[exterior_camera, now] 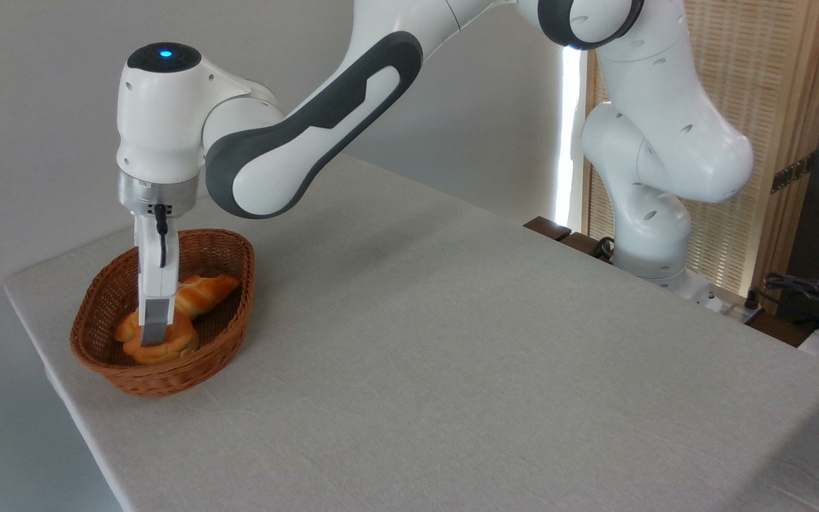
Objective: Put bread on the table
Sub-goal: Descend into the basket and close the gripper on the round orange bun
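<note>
A big table (452, 341) with a light grey cloth fills most of the view. A white and grey robot arm (324, 107) reaches over it from its base at the right, near a pale wooden screen (772, 107). The arm bends down at the far left end of the table, and a small blue light glows on top of it. Under it sits a brown wicker basket (168, 377), near the left edge of the table. Inside the basket lies a long braided loaf (210, 288), and in front of it, touching it, sits the small round bread (168, 345), golden orange and lumpy. The gripper (152, 340) points down at a slant into the basket, right at the bread. It is seen from the side, so I cannot tell if the jaws are holding the bread or how wide they are.
</note>
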`<state>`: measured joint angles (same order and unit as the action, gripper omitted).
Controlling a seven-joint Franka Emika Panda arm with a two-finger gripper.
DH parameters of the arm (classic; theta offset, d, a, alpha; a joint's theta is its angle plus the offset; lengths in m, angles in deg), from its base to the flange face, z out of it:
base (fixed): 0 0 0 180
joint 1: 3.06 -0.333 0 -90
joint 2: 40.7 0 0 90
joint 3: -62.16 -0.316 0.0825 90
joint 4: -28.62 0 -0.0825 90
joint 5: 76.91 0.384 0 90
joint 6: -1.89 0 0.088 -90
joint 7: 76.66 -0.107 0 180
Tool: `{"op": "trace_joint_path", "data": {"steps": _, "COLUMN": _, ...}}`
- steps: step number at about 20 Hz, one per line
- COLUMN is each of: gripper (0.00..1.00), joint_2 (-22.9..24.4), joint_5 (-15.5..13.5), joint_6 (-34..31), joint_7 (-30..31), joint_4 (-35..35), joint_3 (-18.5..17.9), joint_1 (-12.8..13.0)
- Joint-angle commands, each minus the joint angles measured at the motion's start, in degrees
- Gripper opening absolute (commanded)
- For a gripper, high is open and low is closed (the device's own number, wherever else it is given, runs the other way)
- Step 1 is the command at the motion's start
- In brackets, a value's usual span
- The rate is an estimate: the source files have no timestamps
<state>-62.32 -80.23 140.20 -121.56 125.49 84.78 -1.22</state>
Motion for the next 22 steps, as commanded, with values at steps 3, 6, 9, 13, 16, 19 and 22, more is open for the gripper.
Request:
{"op": "trace_joint_path", "data": {"steps": 3, "gripper": 1.00, "joint_2": 0.71, "joint_5": 9.12, "joint_6": 0.47, "joint_7": -0.45, "joint_4": 3.15, "joint_3": -0.64, "joint_1": -0.35}}
{"op": "trace_joint_path", "data": {"steps": 6, "gripper": 0.94, "joint_2": 0.71, "joint_5": 9.38, "joint_6": 0.47, "joint_7": -0.44, "joint_4": 3.42, "joint_3": -0.64, "joint_1": -0.27}}
{"op": "trace_joint_path", "data": {"steps": 9, "gripper": 0.77, "joint_2": 0.88, "joint_5": 9.39, "joint_6": 0.39, "joint_7": -0.27, "joint_4": 3.42, "joint_3": -0.64, "joint_1": -0.35}}
{"op": "trace_joint_path", "data": {"steps": 13, "gripper": 0.52, "joint_2": 1.14, "joint_5": 9.39, "joint_6": 0.38, "joint_7": -0.44, "joint_4": 3.33, "joint_3": -0.56, "joint_1": -0.35}}
{"op": "trace_joint_path", "data": {"steps": 16, "gripper": 0.23, "joint_2": 1.76, "joint_5": 9.65, "joint_6": 0.38, "joint_7": -0.62, "joint_4": 3.16, "joint_3": -0.56, "joint_1": -0.26}}
{"op": "trace_joint_path", "data": {"steps": 19, "gripper": 0.00, "joint_2": 2.55, "joint_5": 9.82, "joint_6": 0.38, "joint_7": -0.88, "joint_4": 2.80, "joint_3": -0.38, "joint_1": -0.18}}
{"op": "trace_joint_path", "data": {"steps": 22, "gripper": 0.00, "joint_2": 2.90, "joint_5": 11.66, "joint_6": 0.38, "joint_7": -1.15, "joint_4": 2.80, "joint_3": -0.03, "joint_1": -0.09}}
